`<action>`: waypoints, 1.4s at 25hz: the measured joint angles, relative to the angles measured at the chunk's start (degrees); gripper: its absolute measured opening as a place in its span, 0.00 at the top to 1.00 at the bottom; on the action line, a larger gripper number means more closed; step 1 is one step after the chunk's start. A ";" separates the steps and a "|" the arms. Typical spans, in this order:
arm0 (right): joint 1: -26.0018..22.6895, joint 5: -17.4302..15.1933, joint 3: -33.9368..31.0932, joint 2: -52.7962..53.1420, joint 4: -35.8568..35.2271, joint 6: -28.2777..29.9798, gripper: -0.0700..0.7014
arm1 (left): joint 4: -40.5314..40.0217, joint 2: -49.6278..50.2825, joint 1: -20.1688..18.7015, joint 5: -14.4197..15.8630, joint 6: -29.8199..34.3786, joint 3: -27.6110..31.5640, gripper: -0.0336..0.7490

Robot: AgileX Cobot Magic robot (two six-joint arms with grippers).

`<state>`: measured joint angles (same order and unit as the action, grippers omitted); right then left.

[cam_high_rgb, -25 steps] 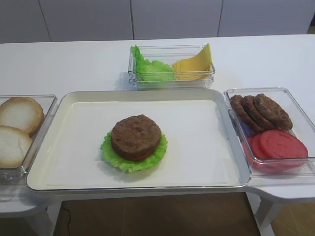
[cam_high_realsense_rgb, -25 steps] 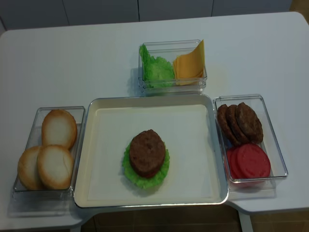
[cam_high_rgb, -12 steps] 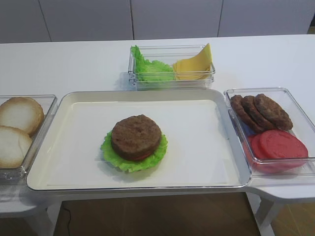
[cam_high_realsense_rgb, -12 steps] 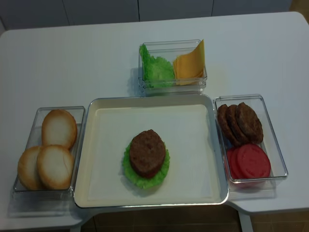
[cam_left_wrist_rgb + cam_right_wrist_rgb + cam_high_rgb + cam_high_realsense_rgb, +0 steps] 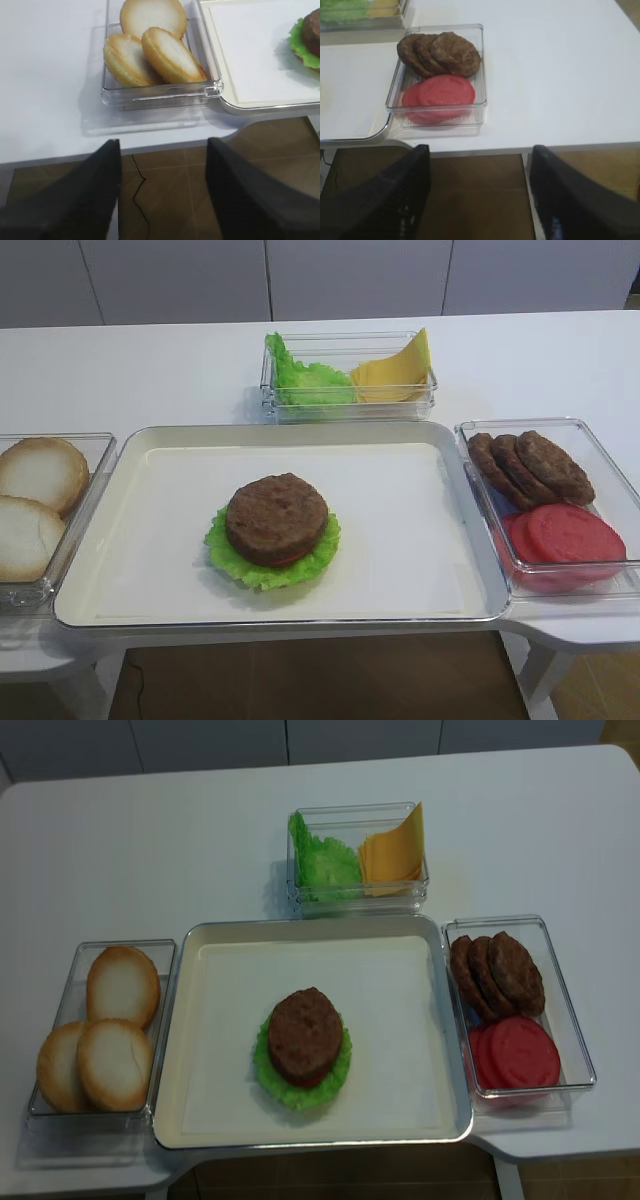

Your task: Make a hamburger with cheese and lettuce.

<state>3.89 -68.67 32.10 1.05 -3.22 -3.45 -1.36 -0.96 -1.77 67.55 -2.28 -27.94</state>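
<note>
The hamburger (image 5: 275, 530) (image 5: 303, 1045) sits in the middle of the cream tray (image 5: 400, 540): a brown patty on a red tomato disc on a frilly green leaf. Its edge shows in the left wrist view (image 5: 309, 39). Cheese slices (image 5: 392, 375) (image 5: 391, 852) and lettuce (image 5: 305, 380) (image 5: 322, 863) lie in a clear box behind the tray. My left gripper (image 5: 162, 192) is open and empty, off the table's front edge below the bun box. My right gripper (image 5: 477, 195) is open and empty, off the front edge below the patty box. Neither gripper shows in the exterior views.
A clear box of bun halves (image 5: 35, 500) (image 5: 152, 50) stands left of the tray. A clear box with brown patties (image 5: 530, 468) (image 5: 440, 52) and red tomato discs (image 5: 565, 535) (image 5: 440, 92) stands right of it. Brown floor lies below the table edge.
</note>
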 joint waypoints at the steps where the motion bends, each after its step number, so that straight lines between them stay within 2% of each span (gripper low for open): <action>1: 0.00 0.28 -0.80 0.00 -0.49 0.00 0.28 | 0.00 0.00 0.00 0.00 0.00 0.00 0.44; 10: 0.00 3.87 -3.61 0.00 -1.17 0.00 0.29 | 0.00 0.00 0.00 0.00 0.00 0.00 0.44; 21: 0.00 3.36 -4.71 0.00 -0.92 2.59 0.29 | 0.00 0.00 0.00 0.00 0.00 0.00 0.44; 35: 0.00 3.36 -4.71 0.00 -1.05 2.83 0.29 | 0.00 0.00 0.00 0.00 0.00 0.00 0.44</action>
<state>3.89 -65.31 27.39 1.05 -4.27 -0.62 -1.36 -0.96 -1.77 67.55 -2.28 -27.94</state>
